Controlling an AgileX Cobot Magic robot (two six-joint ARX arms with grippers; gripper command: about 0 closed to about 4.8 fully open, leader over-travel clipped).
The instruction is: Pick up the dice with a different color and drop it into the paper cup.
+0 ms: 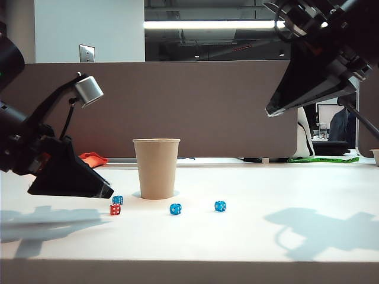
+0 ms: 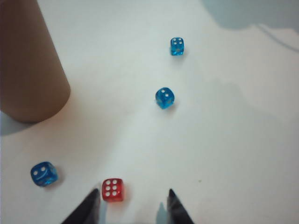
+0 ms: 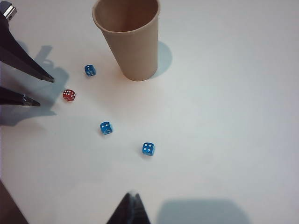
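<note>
Red die [image 2: 112, 190] lies just ahead of the wide-open, empty left tool [image 2: 133, 204]; right tool's [image 3: 130, 205] opening unclear.

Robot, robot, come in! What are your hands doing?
Left hand open, low beside small red die. Right hand shut, high, idle. Blue die close by; tan paper cup empty.

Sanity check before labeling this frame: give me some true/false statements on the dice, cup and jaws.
1. The red die lies on the table, not held. True.
2. The left gripper has its jaws shut. False: they stand open, close to the red die.
3. The cup lies tipped over. False: it stands upright.
4. Three blue dice lie on the table. True.
5. The right gripper holds a blue die. False: it hangs high, holding nothing.
</note>
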